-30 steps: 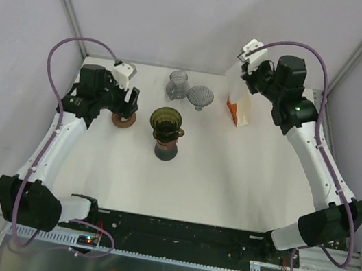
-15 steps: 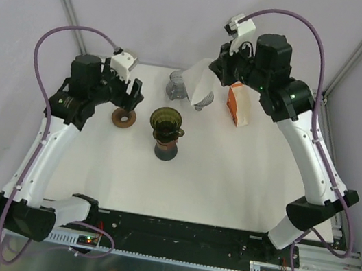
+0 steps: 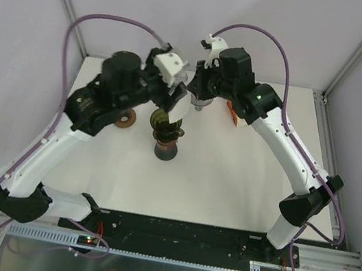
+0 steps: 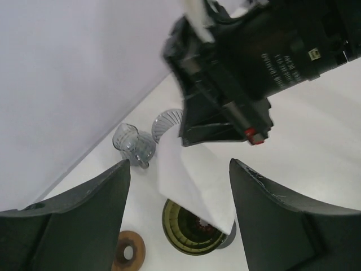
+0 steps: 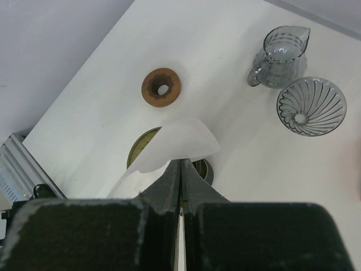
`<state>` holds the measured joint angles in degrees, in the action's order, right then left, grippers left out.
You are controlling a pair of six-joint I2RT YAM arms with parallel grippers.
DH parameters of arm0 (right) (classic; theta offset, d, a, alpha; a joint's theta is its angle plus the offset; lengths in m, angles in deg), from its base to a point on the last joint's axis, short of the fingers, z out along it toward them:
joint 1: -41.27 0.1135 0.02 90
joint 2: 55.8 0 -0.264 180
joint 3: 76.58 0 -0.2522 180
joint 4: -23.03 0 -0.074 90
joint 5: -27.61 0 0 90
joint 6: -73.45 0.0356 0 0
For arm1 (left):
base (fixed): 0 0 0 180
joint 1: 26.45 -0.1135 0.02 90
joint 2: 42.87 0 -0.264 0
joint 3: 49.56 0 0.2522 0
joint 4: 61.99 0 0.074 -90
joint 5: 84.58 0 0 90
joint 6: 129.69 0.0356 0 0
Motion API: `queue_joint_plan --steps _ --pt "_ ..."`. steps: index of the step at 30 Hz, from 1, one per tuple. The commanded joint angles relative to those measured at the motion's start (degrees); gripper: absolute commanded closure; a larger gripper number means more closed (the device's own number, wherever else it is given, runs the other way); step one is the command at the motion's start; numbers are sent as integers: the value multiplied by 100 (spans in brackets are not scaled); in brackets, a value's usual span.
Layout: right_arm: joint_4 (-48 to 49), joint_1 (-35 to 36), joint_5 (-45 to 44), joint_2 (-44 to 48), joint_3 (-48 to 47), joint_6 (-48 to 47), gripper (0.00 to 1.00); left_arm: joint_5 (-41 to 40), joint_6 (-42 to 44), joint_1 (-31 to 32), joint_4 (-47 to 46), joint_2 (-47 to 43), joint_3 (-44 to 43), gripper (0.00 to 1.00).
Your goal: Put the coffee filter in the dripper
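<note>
The white paper coffee filter [image 5: 176,142] hangs from my right gripper [image 5: 180,162], which is shut on its edge. The filter sits just above the olive-green dripper [image 5: 137,148], covering part of its rim. In the top view the filter [image 3: 180,105] is over the dripper [image 3: 164,122], which stands on a dark brown base [image 3: 165,151]. My right gripper [image 3: 195,96] is just behind it. My left gripper [image 4: 179,169] is open and empty, its fingers [image 4: 79,220] either side of the filter [image 4: 192,180] and dripper [image 4: 192,232], above them. In the top view my left gripper [image 3: 173,96] is beside the right one.
A brown ring [image 3: 124,119] lies left of the dripper. A glass pitcher [image 5: 279,56] and a clear ribbed glass dripper [image 5: 311,105] stand at the back. An orange and white box [image 3: 234,114] is partly hidden under the right arm.
My right gripper carried the filter from the back right, leftward and down, to just over the dripper. My left gripper swung right from the brown ring to the dripper.
</note>
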<state>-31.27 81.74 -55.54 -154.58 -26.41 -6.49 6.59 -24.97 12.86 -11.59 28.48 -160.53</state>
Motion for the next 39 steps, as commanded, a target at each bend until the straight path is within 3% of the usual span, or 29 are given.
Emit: queue_joint_plan --steps 1,7,21,27,32,34,39 --pt "417 71 -229 244 187 271 100 -1511 479 592 58 435 -23 24" --pt "741 49 -99 440 550 372 100 -1934 404 701 9 584 15 29" --pt "1284 -195 382 887 1190 572 100 -1981 304 702 -24 583 530 37" --pt "1208 -201 490 945 1269 497 100 -2020 286 704 -77 649 446 61" --pt "1274 -251 768 995 1382 429 100 -1961 262 705 -98 639 485 93" --pt "1344 -290 974 1042 1455 354 100 -1969 280 704 -94 598 539 98" --pt "1668 -449 1425 1443 1884 -202 67 -1836 292 483 -89 454 613 100"
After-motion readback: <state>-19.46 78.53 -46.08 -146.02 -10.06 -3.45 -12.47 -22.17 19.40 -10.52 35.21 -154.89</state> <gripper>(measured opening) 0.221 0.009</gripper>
